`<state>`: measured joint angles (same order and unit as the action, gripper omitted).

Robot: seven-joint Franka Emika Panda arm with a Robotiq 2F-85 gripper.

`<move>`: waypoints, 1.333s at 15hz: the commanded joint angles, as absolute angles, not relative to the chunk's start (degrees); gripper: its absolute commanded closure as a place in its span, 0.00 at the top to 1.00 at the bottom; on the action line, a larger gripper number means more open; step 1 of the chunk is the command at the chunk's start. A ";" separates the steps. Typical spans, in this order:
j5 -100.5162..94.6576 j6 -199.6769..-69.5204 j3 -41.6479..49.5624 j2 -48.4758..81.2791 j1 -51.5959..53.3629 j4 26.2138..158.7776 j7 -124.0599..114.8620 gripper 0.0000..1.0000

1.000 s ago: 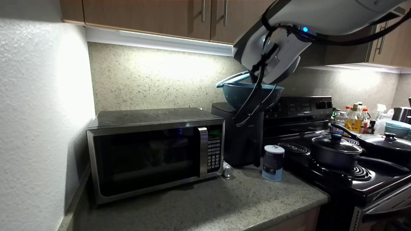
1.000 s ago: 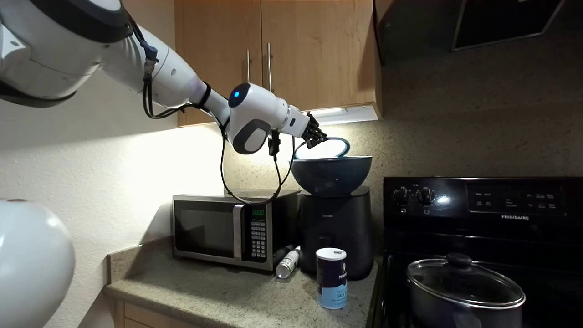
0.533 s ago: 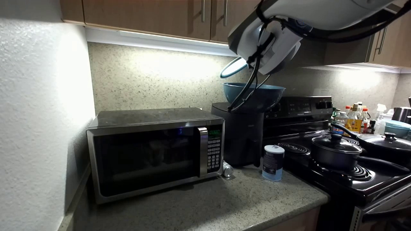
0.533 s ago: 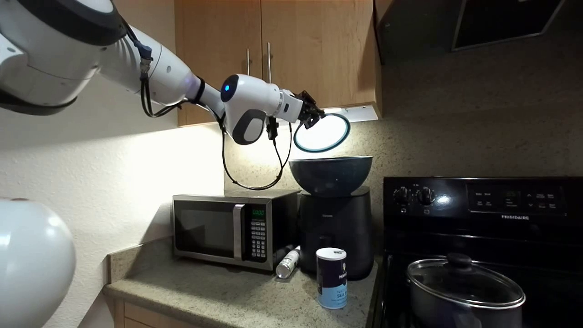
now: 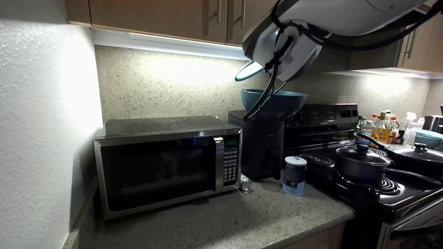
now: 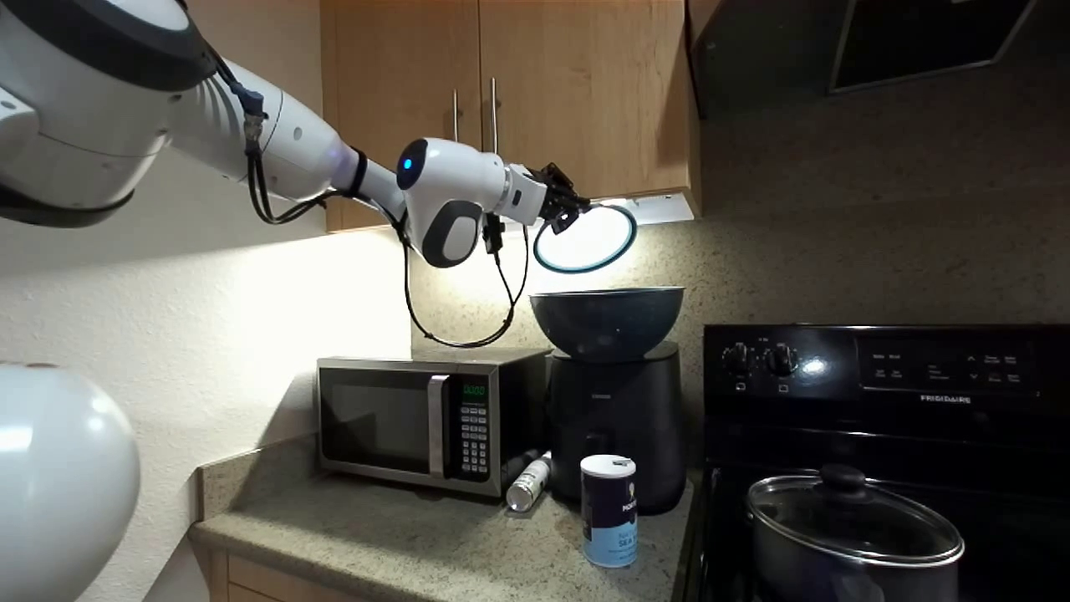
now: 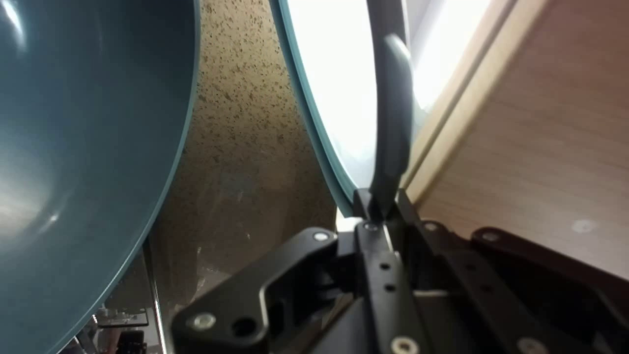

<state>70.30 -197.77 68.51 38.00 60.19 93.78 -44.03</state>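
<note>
You have the hand [image 6: 580, 207] gripping the edge of a blue-rimmed lid [image 6: 588, 241], which hangs tilted at the upper centre of an exterior view, above and apart from the blue bowl [image 6: 607, 324] on a black appliance [image 6: 617, 422]. In an exterior view, the arm's wrist [image 5: 289, 52] and cables [image 5: 273, 76] hide the hand and leave you only the lid's left part; the cables also cross the bowl's front. The wrist view gives you the fingertips [image 7: 362, 202] distinctly, pinched at the rim, low centre. There, glare whitens the lid's face, the frame's top cuts it off, and a blurred dark strip [image 7: 390, 108] is hard to make out; the bowl's inside fills the left, also cropped. A white rounded shape [image 6: 63, 485], lower left in an exterior view, is cut off, so you cannot tell what it is.
</note>
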 commanded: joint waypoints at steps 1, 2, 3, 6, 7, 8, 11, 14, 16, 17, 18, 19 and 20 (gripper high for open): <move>69.67 -198.02 67.29 34.40 62.79 99.04 -42.82 0.07; 70.60 -198.85 66.98 33.05 64.18 102.06 -42.96 0.07; 72.15 -198.78 67.87 32.84 65.78 104.56 -43.35 0.07; 78.28 -198.21 72.49 33.88 71.72 112.28 -43.33 0.07; 81.17 -198.21 74.52 35.39 73.44 114.37 -43.27 0.07; 84.62 -198.18 75.81 36.72 74.32 115.24 -41.65 0.07; 83.21 -197.86 74.02 36.13 72.14 113.21 -42.77 0.09; 83.47 -197.86 74.45 36.13 72.29 113.44 -42.77 0.09; 83.48 -197.86 74.45 36.13 72.30 113.44 -42.77 0.07; 84.37 -197.86 75.80 38.86 72.20 111.91 -45.06 0.07; 86.30 -197.86 77.21 41.50 72.19 111.19 -46.71 0.07; 87.04 -197.88 78.44 43.03 72.56 110.34 -48.68 0.07; 89.58 -197.88 80.10 45.40 72.75 110.26 -50.51 0.07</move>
